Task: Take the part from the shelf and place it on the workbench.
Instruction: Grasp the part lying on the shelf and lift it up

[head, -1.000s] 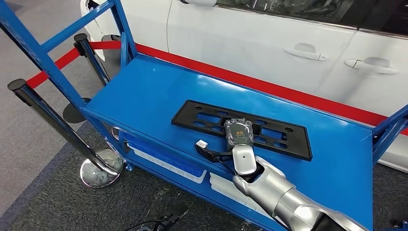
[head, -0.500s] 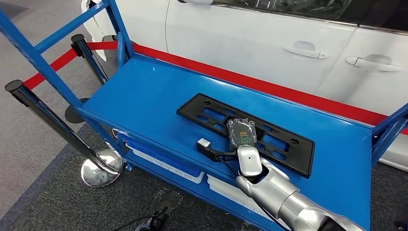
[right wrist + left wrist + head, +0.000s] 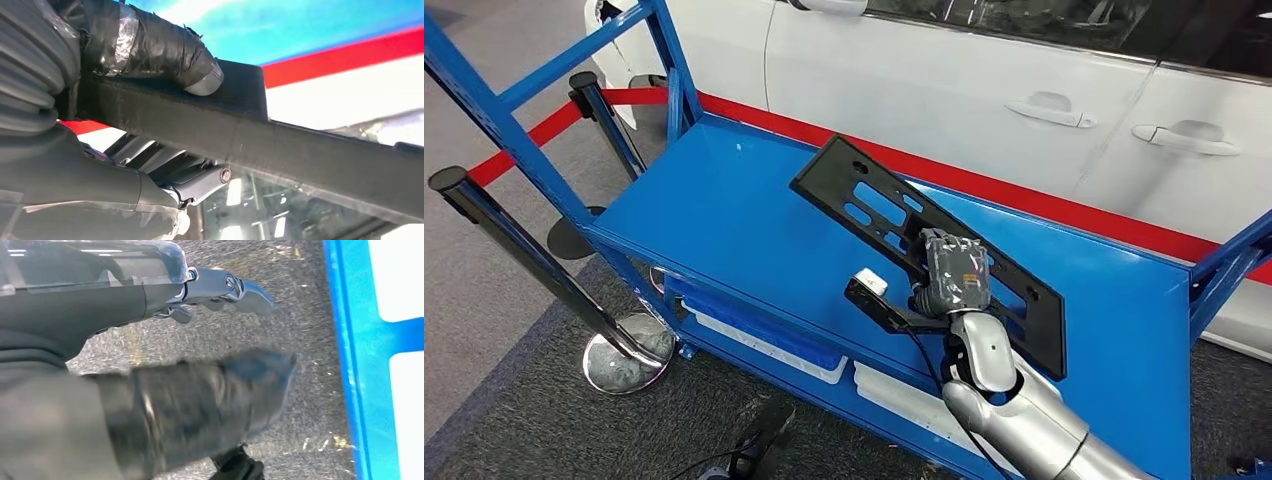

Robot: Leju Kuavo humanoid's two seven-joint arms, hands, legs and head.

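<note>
A black stanchion post (image 3: 529, 262) on a chrome base stands on the grey floor off the left end of the blue shelf (image 3: 724, 215), with a red belt (image 3: 534, 138) running behind it. In the left wrist view the left hand (image 3: 210, 290) hangs above speckled carpet beside a blue frame edge; its fingers (image 3: 240, 287) are spread open, with nothing seen in them, though blur hides much of it. On the shelf's top surface, the black part (image 3: 894, 225), a long slotted plate, is tilted up: its left end is raised clear of the blue surface, and its right end sits low near the shelf's front right area. The right hand (image 3: 954, 272) grips the part along its near long edge, at about the middle. The right wrist view shows the taped thumb (image 3: 155, 47) pressed on one face of the part (image 3: 300, 150) and the darker fingers (image 3: 165, 165) clamped beneath. Behind the shelf's back edge runs a red stripe, then a white car (image 3: 1024, 90).
</note>
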